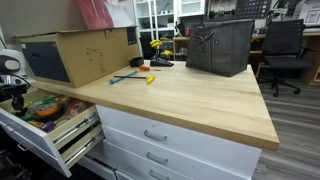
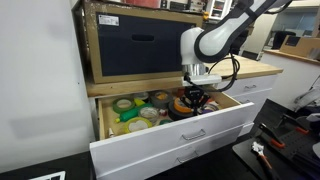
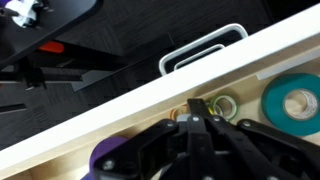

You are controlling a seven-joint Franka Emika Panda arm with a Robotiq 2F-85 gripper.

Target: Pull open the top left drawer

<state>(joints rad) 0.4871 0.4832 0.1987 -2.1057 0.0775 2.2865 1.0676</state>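
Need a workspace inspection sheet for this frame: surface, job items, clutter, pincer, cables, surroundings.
Surface: pale wooden countertop, level.
Job's things: top left drawer stands pulled open; tape rolls inside.
Clutter: cardboard box, dark bag and small tools on the countertop.
Grippers: pincer shut, tips down inside the drawer just behind its front; nothing seen held.
Cables: black cable looped by the arm's wrist.
Surroundings: office chair; more white drawers with bar handles.

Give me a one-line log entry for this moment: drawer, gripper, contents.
drawer: top left drawer pulled open | gripper: shut, over drawer interior, clear of handle | contents: colourful tape rolls
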